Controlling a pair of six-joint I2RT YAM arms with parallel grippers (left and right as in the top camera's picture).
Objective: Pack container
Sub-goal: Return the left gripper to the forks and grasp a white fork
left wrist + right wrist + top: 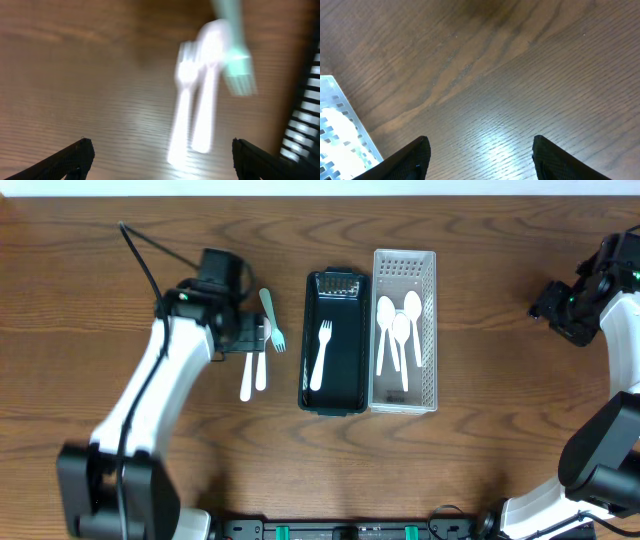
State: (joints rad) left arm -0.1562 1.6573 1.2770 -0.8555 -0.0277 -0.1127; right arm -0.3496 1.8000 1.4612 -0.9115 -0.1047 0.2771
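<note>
Container, black, one, lay mid-bench holding one white fork. The basket touching it held three spoons. Two white utensils and one teal fork lay loose. Only the overhead view showed the container whole, just beside my left end effector and well apart from my right end effector. Both were spread wide.

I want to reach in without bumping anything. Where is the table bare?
Free: between the white basket and the right gripper, and in front of the black tray. Crowded: between that tray and the left gripper, where a teal fork and two white utensils lie.
</note>
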